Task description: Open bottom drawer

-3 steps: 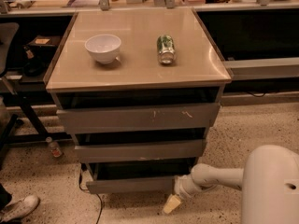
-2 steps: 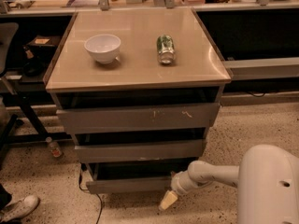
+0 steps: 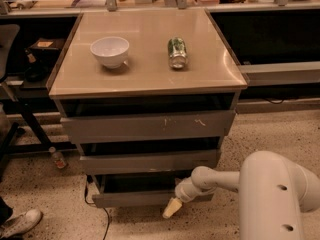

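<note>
The tabletop (image 3: 150,74) is smooth beige laminate with a soft sheen. The bowl (image 3: 109,50) looks like glossy white ceramic, and the can (image 3: 177,52) is shiny metal. The bottom drawer (image 3: 132,199) has a matt grey front. The hand (image 3: 171,209), matt cream, sits at the bottom drawer's front, right of middle, on a smooth white plastic-looking arm (image 3: 275,194). The floor (image 3: 55,194) beside the bottom drawer is speckled stone.

I see white bowl (image 3: 109,50) on countertop (image 3: 150,76), 11 o'clock in frame. Green can (image 3: 177,52) lies on side at 12 o'clock, well apart from bowl. Small bottle (image 3: 57,158) on floor at 8 o'clock. White shoe (image 3: 20,223) at 7 o'clock. Gripper (image 3: 171,208) low at 6 o'clock.
</note>
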You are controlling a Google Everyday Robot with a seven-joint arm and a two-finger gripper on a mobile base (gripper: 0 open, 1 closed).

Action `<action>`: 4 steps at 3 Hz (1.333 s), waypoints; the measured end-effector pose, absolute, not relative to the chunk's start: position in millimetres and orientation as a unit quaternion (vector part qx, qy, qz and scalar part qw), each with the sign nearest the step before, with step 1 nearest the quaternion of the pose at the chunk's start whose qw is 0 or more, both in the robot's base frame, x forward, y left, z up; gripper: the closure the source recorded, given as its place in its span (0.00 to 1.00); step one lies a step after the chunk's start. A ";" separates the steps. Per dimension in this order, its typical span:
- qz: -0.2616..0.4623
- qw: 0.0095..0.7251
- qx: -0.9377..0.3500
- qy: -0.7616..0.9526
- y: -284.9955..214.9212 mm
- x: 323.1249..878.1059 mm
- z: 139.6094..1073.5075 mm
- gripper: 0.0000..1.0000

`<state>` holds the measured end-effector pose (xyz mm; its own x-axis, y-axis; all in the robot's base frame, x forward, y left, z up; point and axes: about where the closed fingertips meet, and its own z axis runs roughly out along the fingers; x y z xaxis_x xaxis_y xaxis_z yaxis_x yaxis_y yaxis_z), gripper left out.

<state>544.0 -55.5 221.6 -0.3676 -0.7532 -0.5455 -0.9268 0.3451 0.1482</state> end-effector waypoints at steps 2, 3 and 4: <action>0.230 0.147 -0.533 0.801 -50.4 546.4 175.2 0.00; 0.227 0.129 -0.534 0.804 -59.7 540.8 169.4 0.00; 0.227 0.129 -0.534 0.804 -59.8 540.7 172.3 0.00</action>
